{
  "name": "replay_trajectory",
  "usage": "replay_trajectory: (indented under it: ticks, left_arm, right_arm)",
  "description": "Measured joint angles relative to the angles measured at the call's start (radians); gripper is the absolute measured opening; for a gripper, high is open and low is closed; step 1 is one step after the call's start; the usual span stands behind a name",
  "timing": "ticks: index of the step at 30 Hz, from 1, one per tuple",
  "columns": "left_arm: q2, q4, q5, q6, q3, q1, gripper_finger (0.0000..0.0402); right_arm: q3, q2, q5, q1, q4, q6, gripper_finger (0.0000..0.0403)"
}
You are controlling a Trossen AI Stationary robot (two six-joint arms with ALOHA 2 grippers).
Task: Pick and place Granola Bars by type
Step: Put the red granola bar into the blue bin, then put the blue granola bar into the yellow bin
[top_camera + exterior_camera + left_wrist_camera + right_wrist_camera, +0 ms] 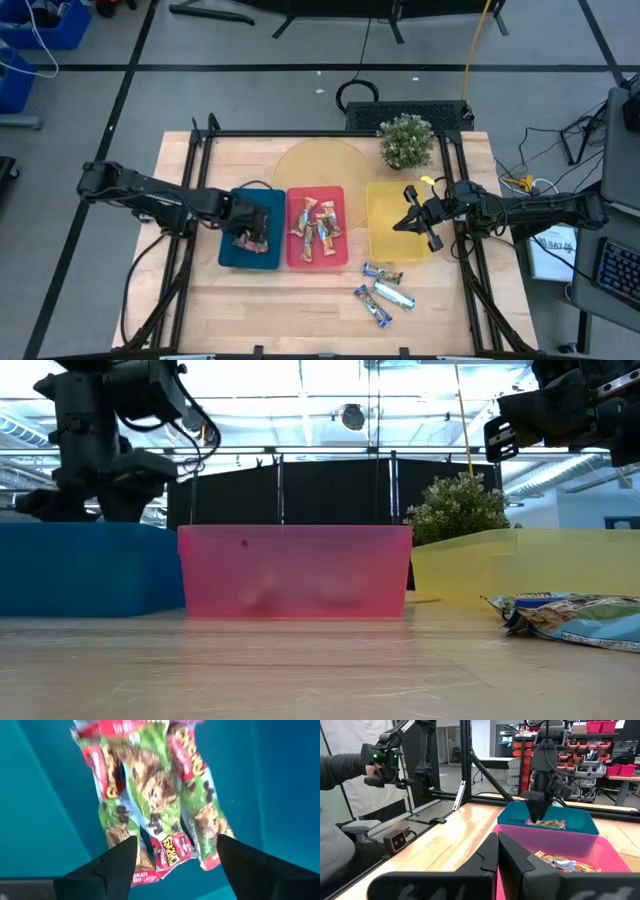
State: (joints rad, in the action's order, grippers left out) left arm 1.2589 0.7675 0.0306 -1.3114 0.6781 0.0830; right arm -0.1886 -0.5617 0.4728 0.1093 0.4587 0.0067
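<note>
Red-green bars (252, 238) lie piled in the blue tray (232, 252). My left gripper (262, 222) is over them, pointing down, open. In the left wrist view its fingers stand on either side of the pile's (155, 795) near end. Orange-gold bars (315, 228) lie in the red tray (338, 256). Blue-silver bars (385, 293) lie on the bare table in front of the yellow tray (385, 215) and show in the low view (570, 618). My right gripper (412, 224) hovers shut over the yellow tray, holding nothing. My left gripper is open, coming from above with a finger (117, 867) on each side of the red-green bars' lower ends (170, 855). I cannot tell whether the fingers touch the wrappers. The bars lie flat on the blue tray's floor.
A potted plant (405, 140) stands behind the yellow tray at the table's far right. Black frame rails (200, 200) run along the table's left and right sides. Bare wood lies in front of the trays. A person's hand (372, 770) holds a device beyond the table.
</note>
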Motion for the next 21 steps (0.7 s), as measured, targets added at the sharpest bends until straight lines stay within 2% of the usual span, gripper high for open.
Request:
replay_trajectory:
  ticks: [5, 9, 13, 18, 20, 21]
  left_arm:
    - [-0.127, 0.006, -0.094, 0.006, 0.001, 0.012, 0.0286]
    - [-0.224, -0.102, -0.224, 0.164, 0.015, 0.056, 0.0274]
    - [-0.267, -0.407, -0.292, 0.498, 0.015, 0.109, 0.025]
    - [-0.27, -0.882, -0.231, 1.05, 0.015, 0.237, 0.0206]
    - [-0.271, -0.981, -0.236, 1.222, 0.017, 0.294, 0.0186]
    - [-0.272, -0.985, -0.272, 1.268, 0.018, 0.317, 0.0175]
  right_arm:
    - [0.0, 0.0, 0.0, 0.0, 0.0, 0.0, 0.0]
    - [0.0, 0.0, 0.0, 0.0, 0.0, -0.026, 0.0]
    - [0.0, 0.0, -0.006, 0.0, 0.0, -0.03, 0.0]
    - [0.0, 0.0, -0.006, 0.0, 0.0, -0.03, 0.0]
    - [0.0, 0.0, -0.006, 0.0, 0.0, -0.03, 0.0]
    - [0.0, 0.0, -0.006, 0.0, 0.0, -0.03, 0.0]
